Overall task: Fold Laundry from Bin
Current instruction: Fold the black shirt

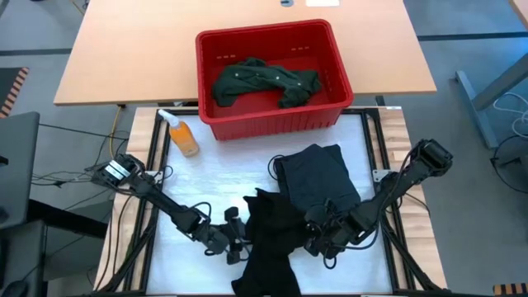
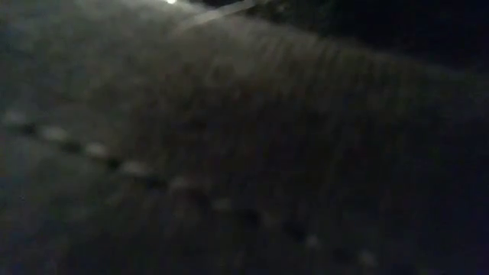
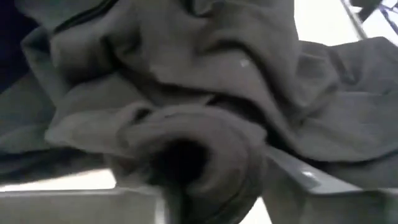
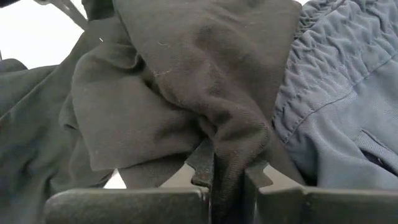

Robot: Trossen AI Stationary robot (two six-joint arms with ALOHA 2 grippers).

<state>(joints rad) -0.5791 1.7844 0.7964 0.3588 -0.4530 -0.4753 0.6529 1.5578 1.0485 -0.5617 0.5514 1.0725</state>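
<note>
At the near edge of the white tabletop (image 1: 223,177), a crumpled black cloth garment (image 1: 271,239) is lying with one end hanging over the edge; the left pincer (image 1: 239,246) is sitting at its left side, pressed into the folds, and whether its fingers are gripping the cloth cannot be told, since bunched fabric is filling the left wrist view; the right pincer (image 4: 228,180) is sitting at the garment's right side, its two dark fingers closing on a ridge of the black cloth. Just beyond, a folded dark navy garment (image 1: 318,177) is lying flat, touching the black one. Farther left, a small orange bottle (image 1: 181,134) is standing near the tabletop's far left corner. Farthest, the rectangular red plastic bin (image 1: 272,124) is standing at the far edge, holding a rumpled dark green buttoned shirt (image 1: 264,81). The low view is showing only dark, blurred cloth.
</note>
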